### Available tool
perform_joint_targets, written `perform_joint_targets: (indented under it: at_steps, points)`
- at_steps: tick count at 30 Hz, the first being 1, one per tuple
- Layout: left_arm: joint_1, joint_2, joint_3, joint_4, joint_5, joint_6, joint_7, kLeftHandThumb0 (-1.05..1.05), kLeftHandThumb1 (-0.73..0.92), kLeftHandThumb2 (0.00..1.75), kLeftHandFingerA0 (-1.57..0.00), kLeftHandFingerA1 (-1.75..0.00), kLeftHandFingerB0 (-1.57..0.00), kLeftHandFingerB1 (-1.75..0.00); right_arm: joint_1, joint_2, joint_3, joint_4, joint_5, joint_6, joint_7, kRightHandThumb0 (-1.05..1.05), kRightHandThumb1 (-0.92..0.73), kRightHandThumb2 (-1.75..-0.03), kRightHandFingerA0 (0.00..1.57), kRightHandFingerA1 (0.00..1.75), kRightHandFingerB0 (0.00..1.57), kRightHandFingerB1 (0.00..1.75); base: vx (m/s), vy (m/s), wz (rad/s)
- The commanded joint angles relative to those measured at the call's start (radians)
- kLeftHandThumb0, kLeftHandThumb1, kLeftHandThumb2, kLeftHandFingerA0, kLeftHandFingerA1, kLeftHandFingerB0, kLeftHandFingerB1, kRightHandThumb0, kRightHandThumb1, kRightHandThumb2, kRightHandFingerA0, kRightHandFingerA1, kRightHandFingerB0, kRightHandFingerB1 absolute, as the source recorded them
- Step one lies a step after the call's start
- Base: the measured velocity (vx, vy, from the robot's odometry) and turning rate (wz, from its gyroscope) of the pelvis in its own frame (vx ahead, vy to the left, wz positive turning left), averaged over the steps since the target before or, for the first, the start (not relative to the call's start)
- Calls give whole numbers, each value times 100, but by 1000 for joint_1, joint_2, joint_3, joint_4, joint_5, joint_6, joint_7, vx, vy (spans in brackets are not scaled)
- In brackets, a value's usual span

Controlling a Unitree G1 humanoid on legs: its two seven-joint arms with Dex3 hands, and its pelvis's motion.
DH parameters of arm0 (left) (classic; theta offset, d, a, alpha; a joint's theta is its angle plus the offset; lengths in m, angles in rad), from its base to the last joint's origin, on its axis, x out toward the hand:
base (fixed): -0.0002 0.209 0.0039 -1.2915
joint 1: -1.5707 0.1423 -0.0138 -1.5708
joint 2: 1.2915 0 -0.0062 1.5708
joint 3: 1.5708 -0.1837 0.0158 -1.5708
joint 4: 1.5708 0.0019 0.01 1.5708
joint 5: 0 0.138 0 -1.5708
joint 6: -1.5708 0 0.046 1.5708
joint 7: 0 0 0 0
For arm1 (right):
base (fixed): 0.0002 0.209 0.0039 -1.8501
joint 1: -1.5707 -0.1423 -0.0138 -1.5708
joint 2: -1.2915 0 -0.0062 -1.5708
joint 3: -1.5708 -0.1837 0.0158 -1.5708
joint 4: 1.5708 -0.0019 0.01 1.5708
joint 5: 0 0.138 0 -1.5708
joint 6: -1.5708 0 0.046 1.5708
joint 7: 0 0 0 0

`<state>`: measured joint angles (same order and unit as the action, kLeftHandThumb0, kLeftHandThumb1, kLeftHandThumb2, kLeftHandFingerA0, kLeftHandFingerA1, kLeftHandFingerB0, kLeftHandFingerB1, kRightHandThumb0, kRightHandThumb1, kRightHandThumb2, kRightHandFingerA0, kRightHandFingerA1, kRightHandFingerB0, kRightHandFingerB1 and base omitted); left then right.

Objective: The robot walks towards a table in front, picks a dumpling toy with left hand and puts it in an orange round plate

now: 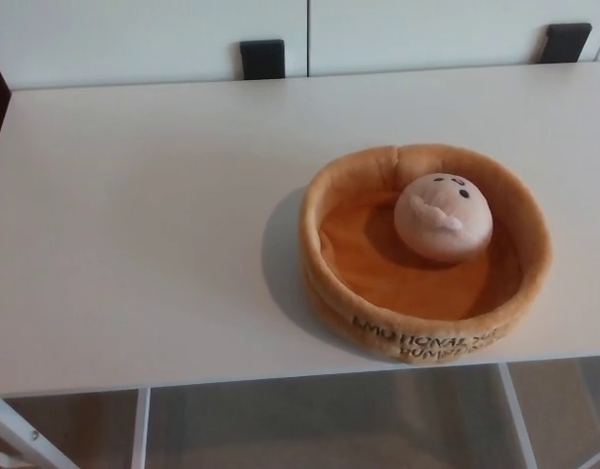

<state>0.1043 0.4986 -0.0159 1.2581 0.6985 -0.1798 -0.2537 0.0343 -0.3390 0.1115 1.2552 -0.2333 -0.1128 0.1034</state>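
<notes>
Dumpling toy [443,216]: already sitting inside the orange plate [329,200], tucked toward the far-right part of the well, resting against or just beside the inner wall, hard to call which.
Dumpling shape: round, so no real long axis to line up with; little face pointing up and away.
Plate contents: just that one toy, rest of the orange floor bare.
Plate spot: on the white table [134,225], toward its right half and close to the near edge; printed lettering on the near wall.
Left hand: nowhere in the picture, so can't say spread or closed.
Right hand: same deal, out of view.
Which hand is nearer: can't tell with neither showing; going by the plate sitting right of the table's middle, probably a longer reach across for the left arm.
Task status: looks done, honestly, toy in plate, nothing left to grab.
Behind the plate: two dark brackets [262,59] at the table's far edge.
</notes>
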Motion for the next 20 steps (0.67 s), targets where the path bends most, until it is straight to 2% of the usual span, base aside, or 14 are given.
perform_joint_targets:
  at_steps: [1,3,4,5,6,7,20]
  points:
    - [-5,-1,-21,38,-73,-26,70,-37,76,62,-53,-53,-43,-39,17,-20,-2,14,1,-20,24,-38,-66,-59,56,52,31,34,0,0,0]
    - [-11,-2,-41,47,-73,-27,81,-37,75,62,-54,-54,-45,-40,12,-25,9,13,-10,-16,28,-39,-66,-60,54,50,31,34,0,0,0]
    - [-13,0,-45,47,-83,-27,74,-37,75,62,-54,-56,-45,-40,7,-26,10,10,-9,-12,35,-46,-52,-81,51,60,26,46,0,0,0]
    - [-16,2,-49,48,-91,-27,69,-37,75,63,-54,-56,-44,-39,4,-27,12,7,-9,-13,39,-46,-52,-81,49,59,25,46,0,0,0]
    - [-18,4,-53,49,-97,-26,66,-37,75,63,-54,-56,-44,-39,3,-28,13,6,-9,-17,41,-46,-52,-81,49,59,25,46,0,0,0]
    - [-18,7,-57,47,-105,-30,58,-38,77,61,-54,-56,-44,-40,5,-30,13,2,-6,-18,48,-39,-67,-61,53,49,31,35,0,0,0]
    - [-33,24,-107,54,-150,-29,31,-37,76,61,-55,-57,-46,-41,-21,-27,27,16,-12,4,83,-43,-65,-60,49,46,30,33,0,0,0]
